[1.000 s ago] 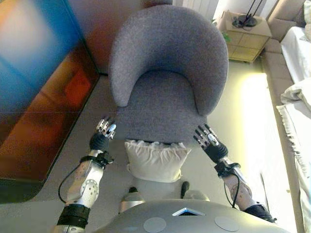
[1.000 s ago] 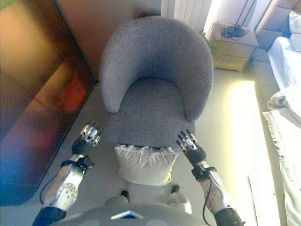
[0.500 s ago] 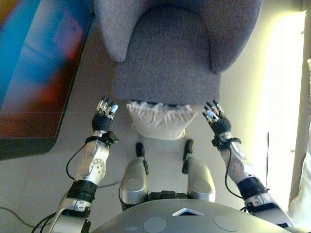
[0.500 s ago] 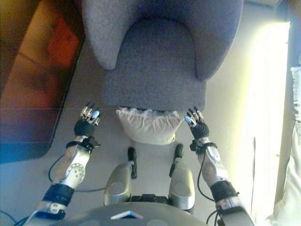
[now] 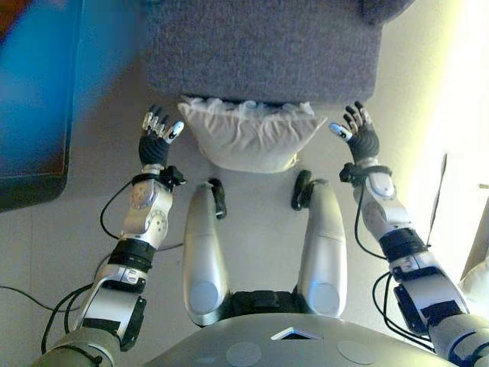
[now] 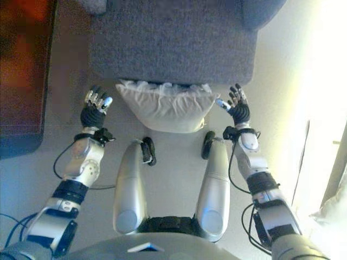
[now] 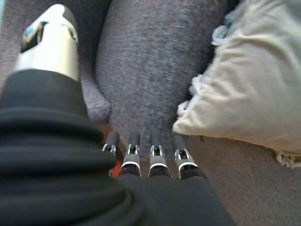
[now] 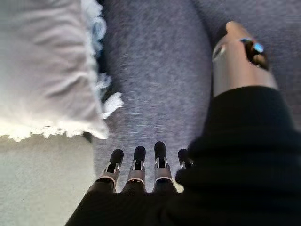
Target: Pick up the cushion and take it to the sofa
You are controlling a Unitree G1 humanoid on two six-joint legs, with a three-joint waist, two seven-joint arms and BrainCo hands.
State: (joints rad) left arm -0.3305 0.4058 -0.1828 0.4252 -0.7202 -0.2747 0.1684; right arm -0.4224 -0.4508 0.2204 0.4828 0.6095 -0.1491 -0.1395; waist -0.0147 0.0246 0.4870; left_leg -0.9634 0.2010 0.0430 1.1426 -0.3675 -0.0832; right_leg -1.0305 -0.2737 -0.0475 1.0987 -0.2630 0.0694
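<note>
Cushion (image 5: 250, 136) on floor at 12 o'clock, leaning against front of grey chair (image 5: 260, 46), frilled edge touching it. Left hand (image 5: 157, 138) at 10 o'clock, just beside cushion's left corner, fingers straight and spread, holding nothing. Right hand (image 5: 359, 134) at 2 o'clock, just beside right corner, fingers likewise straight, apart, empty. Dark panel (image 5: 34, 99) at 9 o'clock.

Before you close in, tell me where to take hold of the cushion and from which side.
Take the cushion by its two side edges, one hand per side. It leans against the grey armchair front with the floor below, so both flanks are free. The left hand and right hand flank it, open, not touching.
</note>
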